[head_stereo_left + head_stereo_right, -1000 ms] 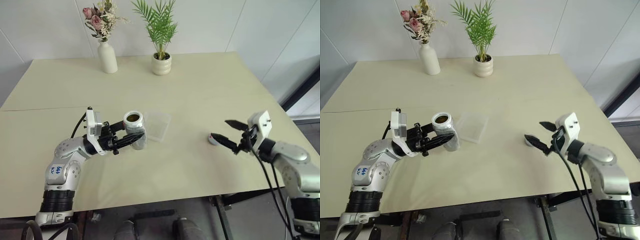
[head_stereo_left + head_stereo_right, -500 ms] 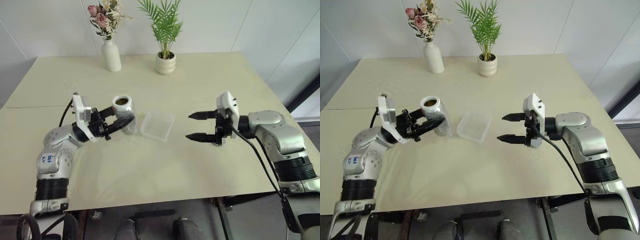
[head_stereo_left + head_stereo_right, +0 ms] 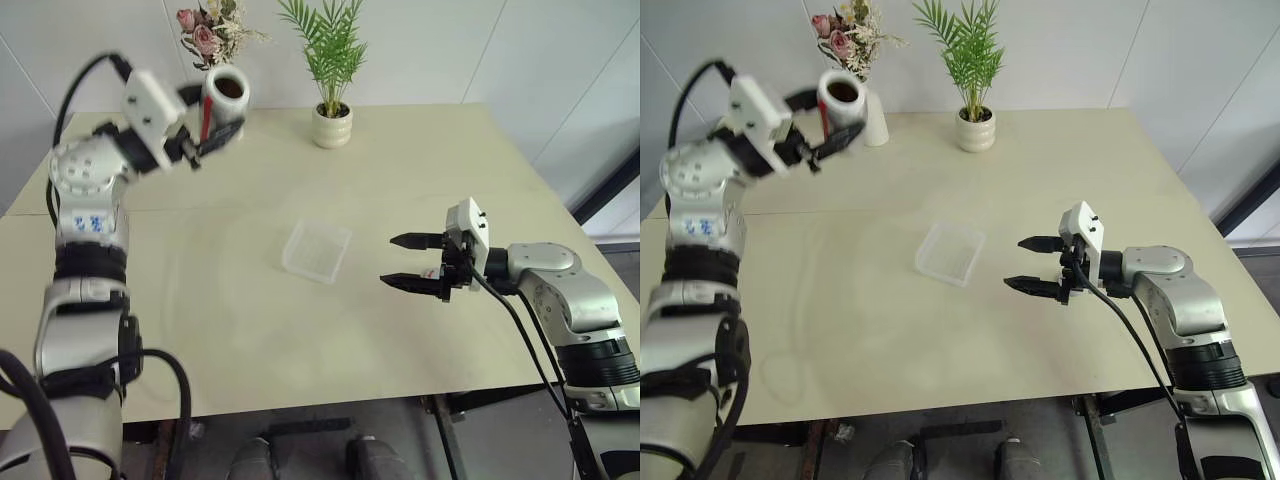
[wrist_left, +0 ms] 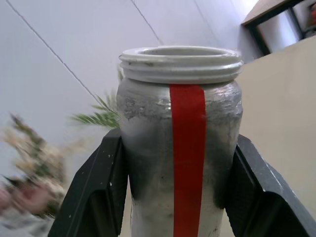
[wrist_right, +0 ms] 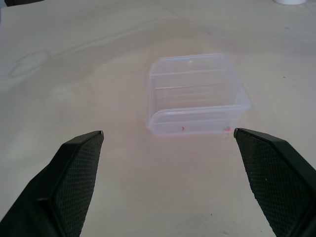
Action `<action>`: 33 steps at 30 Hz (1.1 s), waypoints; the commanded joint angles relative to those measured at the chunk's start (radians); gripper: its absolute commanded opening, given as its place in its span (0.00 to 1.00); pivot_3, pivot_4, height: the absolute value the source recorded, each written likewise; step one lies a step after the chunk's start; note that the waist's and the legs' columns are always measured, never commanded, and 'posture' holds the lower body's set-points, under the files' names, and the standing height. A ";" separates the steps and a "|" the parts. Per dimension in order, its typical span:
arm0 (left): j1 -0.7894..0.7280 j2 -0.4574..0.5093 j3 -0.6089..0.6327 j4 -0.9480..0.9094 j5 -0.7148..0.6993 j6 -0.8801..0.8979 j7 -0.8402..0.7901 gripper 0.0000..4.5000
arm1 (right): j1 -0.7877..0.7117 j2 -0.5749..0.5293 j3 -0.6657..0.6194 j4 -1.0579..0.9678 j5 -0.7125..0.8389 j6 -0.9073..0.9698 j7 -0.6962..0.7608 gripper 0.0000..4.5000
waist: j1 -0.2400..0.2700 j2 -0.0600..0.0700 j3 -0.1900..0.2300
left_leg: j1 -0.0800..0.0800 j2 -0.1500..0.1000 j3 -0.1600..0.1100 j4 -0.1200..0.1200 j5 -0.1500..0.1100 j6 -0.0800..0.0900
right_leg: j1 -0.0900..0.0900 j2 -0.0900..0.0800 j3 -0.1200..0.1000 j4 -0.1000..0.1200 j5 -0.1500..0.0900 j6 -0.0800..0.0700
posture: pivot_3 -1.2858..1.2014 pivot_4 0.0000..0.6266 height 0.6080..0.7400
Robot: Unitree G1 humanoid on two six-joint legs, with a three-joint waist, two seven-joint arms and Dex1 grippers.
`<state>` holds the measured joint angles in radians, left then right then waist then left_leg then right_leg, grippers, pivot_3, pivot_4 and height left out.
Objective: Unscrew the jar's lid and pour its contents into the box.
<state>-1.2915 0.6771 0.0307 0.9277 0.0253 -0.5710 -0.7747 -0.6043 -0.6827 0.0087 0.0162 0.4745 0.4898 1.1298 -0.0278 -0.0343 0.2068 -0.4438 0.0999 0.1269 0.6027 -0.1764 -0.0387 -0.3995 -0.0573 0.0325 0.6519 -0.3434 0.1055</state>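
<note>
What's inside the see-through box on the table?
Nothing I can see. The box looks empty, with the table showing through its clear walls; only tiny red marks show low on its near wall.

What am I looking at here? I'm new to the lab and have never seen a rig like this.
This is a two-armed humanoid robot at a table. Two pictures come from cameras in its head, looking down over its arms; the other two come from a camera on each wrist. The left end effector is raised and shut on an open jar with a red stripe. The right end effector is open, empty, and points at the clear box, which lies on the table. At the far edge stand a vase of flowers and a potted plant.
</note>
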 commanded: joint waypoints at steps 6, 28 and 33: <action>-0.373 0.125 -0.539 0.100 0.923 -0.433 0.845 0.48 | 0.013 0.041 -0.052 -0.060 0.044 0.018 -0.064 0.99 | 0.002 -0.001 0.001 | -0.007 0.000 0.005 0.004 -0.001 -0.001 | -0.011 0.000 0.006 0.002 -0.001 0.002 | 0.52 0.24 1.00; -0.575 -0.036 -1.259 0.204 1.731 0.077 2.363 0.48 | -0.037 0.105 -0.067 -0.053 0.098 0.077 -0.126 0.99 | 0.001 -0.004 0.002 | -0.021 -0.001 0.021 0.027 -0.008 0.003 | -0.033 -0.001 0.025 0.026 -0.005 0.010 | 0.52 0.24 1.00; -0.575 -0.042 -1.285 0.288 1.734 0.156 2.333 0.48 | -0.041 0.105 -0.072 -0.057 0.106 0.083 -0.126 0.99 | 0.001 -0.004 0.002 | -0.021 -0.001 0.021 0.028 -0.009 0.003 | -0.033 -0.001 0.025 0.028 -0.005 0.010 | 0.52 0.24 1.00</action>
<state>-1.8382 0.6352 -1.2631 1.1938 1.7777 -0.4448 1.5486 -0.6246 -0.5782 -0.0452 -0.0258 0.5600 0.5714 0.9986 -0.0267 -0.0384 0.2092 -0.4647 0.0990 0.1475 0.6306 -0.1851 -0.0354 -0.4323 -0.0587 0.0577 0.6801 -0.3480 0.1159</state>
